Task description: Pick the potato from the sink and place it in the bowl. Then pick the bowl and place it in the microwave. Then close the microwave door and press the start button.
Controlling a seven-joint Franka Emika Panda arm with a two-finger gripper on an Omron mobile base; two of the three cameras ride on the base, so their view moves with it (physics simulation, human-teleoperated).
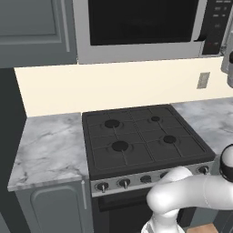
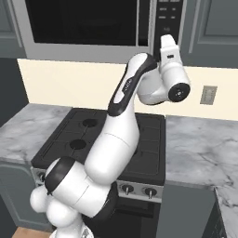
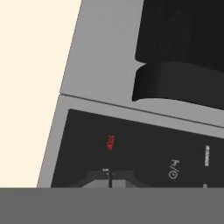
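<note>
Flanking the black stove (image 1: 141, 136) on both sides, a marbled grey table (image 1: 48, 145) runs under a cream wall with a grey outlet (image 2: 208, 95); grey cabinets (image 1: 36, 29) hang beside the microwave (image 1: 145, 50), which sits above the stove. Its door (image 2: 79, 25) lies flush with the silver frame, the dark glass giving no view inside. Nothing stands between the hand and the appliance. In the hand view, the claw (image 3: 110, 178) sits right up against the dark control panel (image 3: 153, 153), just below the red STOP label (image 3: 110, 142), with the curved black handle (image 3: 175, 83) beyond. Its two dark tips are drawn together, nearly touching. The right base view shows the arm (image 2: 125, 93) reaching steeply upward from the base, elbow bent, wrist turned toward the panel's lower end.
</note>
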